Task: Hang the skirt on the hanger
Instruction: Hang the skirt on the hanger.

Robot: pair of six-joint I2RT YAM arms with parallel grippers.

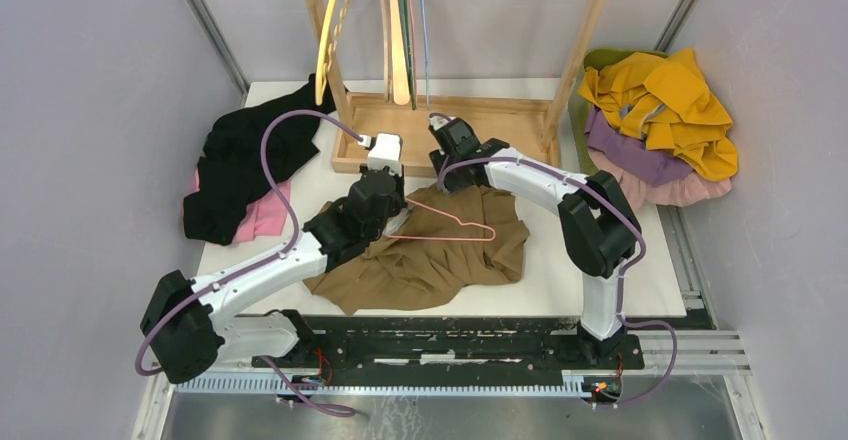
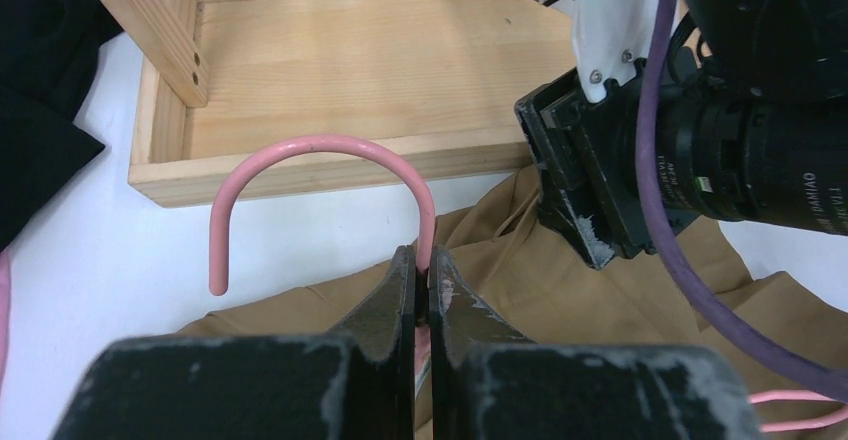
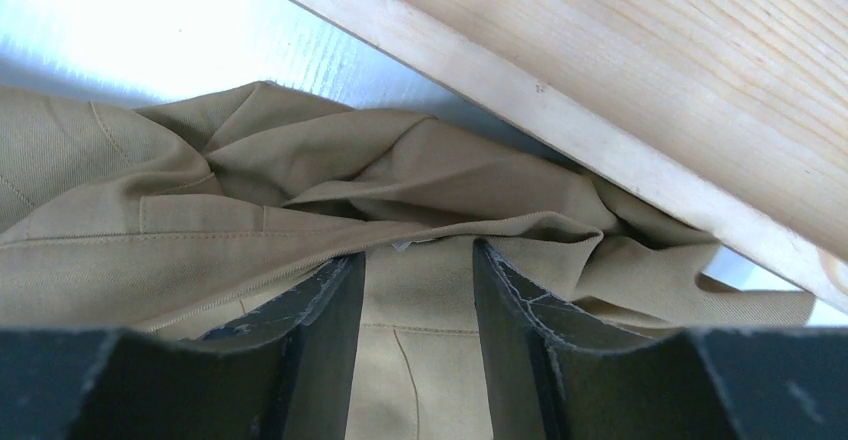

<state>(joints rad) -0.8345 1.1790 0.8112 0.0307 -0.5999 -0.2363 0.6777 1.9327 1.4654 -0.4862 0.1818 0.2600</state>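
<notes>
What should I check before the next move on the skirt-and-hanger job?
1. Hanger grip: left gripper is shut on the pink hanger, just below its hook: ok.
2. Hook apart from the wooden rack base: ok; they overlap in the left wrist view, but the hook is held clear above the base.
3. Approach: right gripper is open, fingers either side of a fold of the brown skirt: ok.
4. Skirt clamped by the right gripper: not ok; the jaws stand apart.
5. Hanger threaded into the skirt: not ok; in the top view it lies on top of the fabric.
</notes>
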